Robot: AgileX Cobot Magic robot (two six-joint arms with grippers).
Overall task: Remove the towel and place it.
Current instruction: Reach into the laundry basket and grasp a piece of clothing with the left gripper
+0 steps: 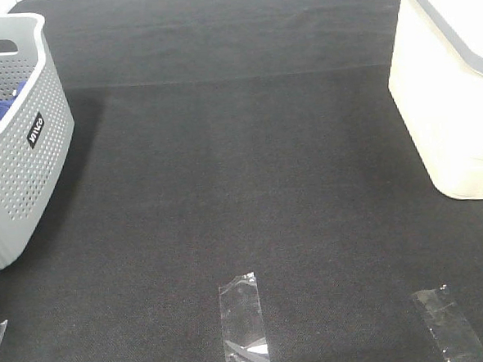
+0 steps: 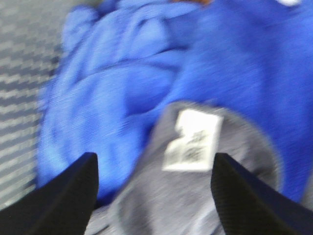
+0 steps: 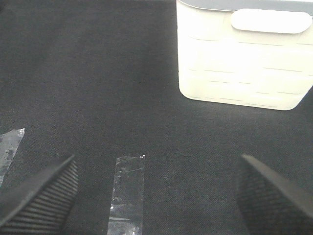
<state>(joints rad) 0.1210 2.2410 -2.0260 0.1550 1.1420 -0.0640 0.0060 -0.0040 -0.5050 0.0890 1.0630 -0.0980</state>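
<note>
Hovering inside the grey basket [image 1: 19,162], my left end effector [image 2: 155,157] has its two fingers spread apart and nothing between them.

Item 1. Towel [image 2: 161,205]: slate grey, bunched in the basket and directly under my left fingers. It is not yet gripped. I judge that I am lined up this way so the fingers can drop on either side of the raised grey fold.

Item 2. Care tag [image 2: 193,142]: a white tag sewn to the towel, lying face up. There is dark print on it, but it is too blurred to read.

Item 3. Bright blue cloth [image 2: 112,88]: crumpled around and partly under the towel. It is not mine to take, so closing too wide could catch it as well.

Item 4. Label plate [image 1: 36,129]: a black plate on the grey basket's wall with white lettering set sideways. It is too small to read with certainty.

Item 5. Right end effector [image 3: 157,159]: fingers wide apart and empty, held over the dark desk [image 1: 240,165]. It seems parked there, clear of the left arm's work.

Item 6. Cream basket [image 3: 239,63]: it stands on the right side of the desk, well apart from the grey one, and is probably where the towel goes. I see no writing on it.

Item 7. Tape strip [image 3: 128,193]: a clear, unmarked strip stuck flat to the desk below my right fingers, probably a position marker.
</note>
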